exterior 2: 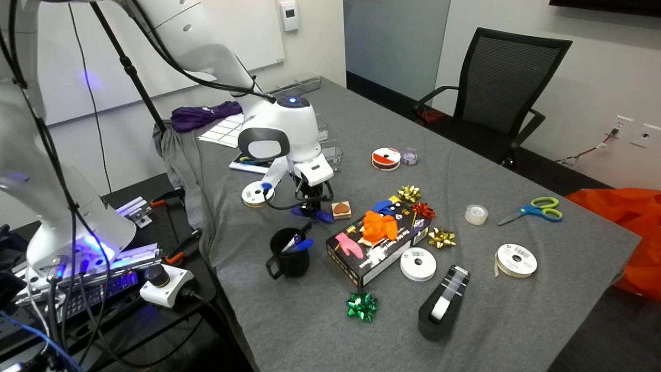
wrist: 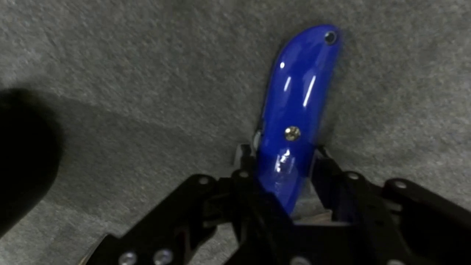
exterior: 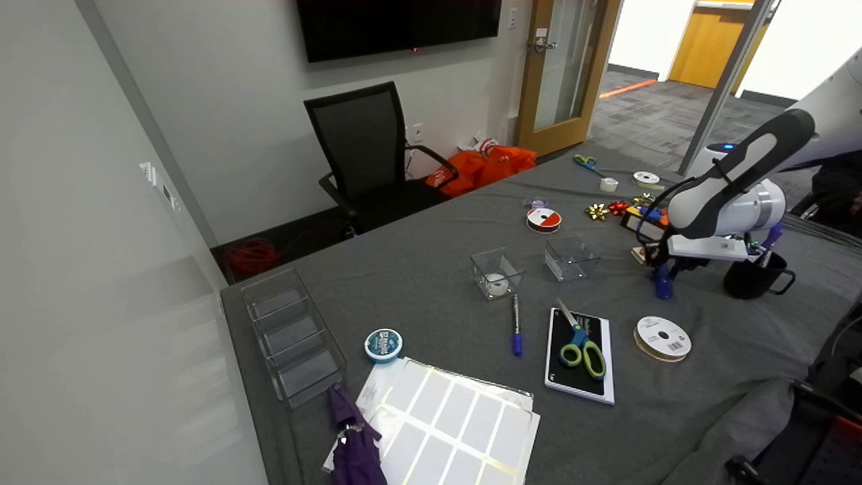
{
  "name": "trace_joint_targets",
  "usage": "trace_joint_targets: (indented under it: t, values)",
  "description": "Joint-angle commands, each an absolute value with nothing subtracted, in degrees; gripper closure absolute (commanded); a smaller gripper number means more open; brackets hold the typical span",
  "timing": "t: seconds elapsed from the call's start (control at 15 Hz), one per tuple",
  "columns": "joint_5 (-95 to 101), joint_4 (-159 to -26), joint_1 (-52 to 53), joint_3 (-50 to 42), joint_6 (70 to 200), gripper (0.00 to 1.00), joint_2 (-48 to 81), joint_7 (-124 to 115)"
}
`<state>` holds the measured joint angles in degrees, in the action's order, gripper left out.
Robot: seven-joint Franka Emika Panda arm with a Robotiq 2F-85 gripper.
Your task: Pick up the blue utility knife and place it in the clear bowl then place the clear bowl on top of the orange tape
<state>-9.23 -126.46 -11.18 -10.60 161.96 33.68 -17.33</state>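
Note:
My gripper (wrist: 283, 152) is closing on the blue utility knife (wrist: 298, 92), one finger on each side of its handle. The gripper (exterior: 658, 268) and knife (exterior: 664, 286) show at the right of an exterior view. In an exterior view the gripper (exterior 2: 310, 206) is above the knife (exterior 2: 324, 217); I cannot tell whether the knife is clear of the cloth. The orange tape (exterior: 552, 219), an orange-red and white roll, lies flat farther back and shows in both exterior views (exterior 2: 386, 153). I make out no round clear bowl, only boxy clear containers: an empty one (exterior: 564, 271) and one holding a white roll (exterior: 479, 271).
A wooden block (exterior 2: 341, 210) lies beside the knife. A black mug of pens (exterior 2: 290, 261) and a box with gloves (exterior 2: 356, 256) stand near the gripper. A white spool (exterior: 663, 335), a notebook with scissors (exterior: 579, 391) and a blue-capped pen (exterior: 517, 340) lie on the cloth.

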Motion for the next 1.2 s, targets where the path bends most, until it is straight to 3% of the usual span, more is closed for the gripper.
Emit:
trace_joint_targets:
  t: [0.0,1.07,1.13]
  values:
    - [-11.0,-127.0,-12.5,-9.6,163.4,0.87,33.9,-14.8]
    - [-10.8,-130.8,-11.9,-11.1,153.1,0.87,20.7,-14.6]
    - [-10.9,-130.9,-12.0,-10.9,153.8,0.37,20.6,-14.4]
